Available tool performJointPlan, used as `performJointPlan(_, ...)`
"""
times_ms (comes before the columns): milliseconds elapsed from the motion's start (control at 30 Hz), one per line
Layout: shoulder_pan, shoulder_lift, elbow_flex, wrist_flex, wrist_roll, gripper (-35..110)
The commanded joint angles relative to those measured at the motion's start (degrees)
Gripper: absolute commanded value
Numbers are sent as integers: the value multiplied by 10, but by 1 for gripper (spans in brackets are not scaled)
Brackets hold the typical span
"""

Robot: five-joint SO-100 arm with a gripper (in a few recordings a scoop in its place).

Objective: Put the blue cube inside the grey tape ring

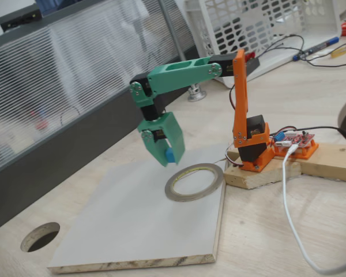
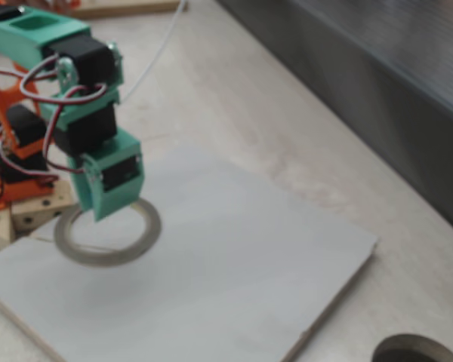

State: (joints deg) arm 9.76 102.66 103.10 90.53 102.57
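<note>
I am holding the blue cube (image 1: 170, 156) pinched between the tips of my green gripper (image 1: 168, 157), which is hanging at centre frame above the pale board (image 1: 121, 231). The grey tape ring (image 1: 194, 182) is lying flat on the board at lower right of my gripper, near the orange base (image 1: 255, 151). In the other fixed view, my gripper (image 2: 106, 207) seems to be overlapping the ring's (image 2: 136, 245) upper edge.

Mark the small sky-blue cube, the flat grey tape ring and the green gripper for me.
small sky-blue cube (image 1: 170, 156): a fixed view, its exposed face.
flat grey tape ring (image 1: 179, 193): a fixed view, near-left band.
green gripper (image 1: 166, 154): a fixed view, between fingertips, shut on the cube.
</note>
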Motion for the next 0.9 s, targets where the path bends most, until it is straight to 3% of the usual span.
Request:
performJointPlan(0,4,83,74,-38,4,5)
performJointPlan(400,-1,235,294,-159,4,5)
performJointPlan(867,5,233,323,-163,4,5)
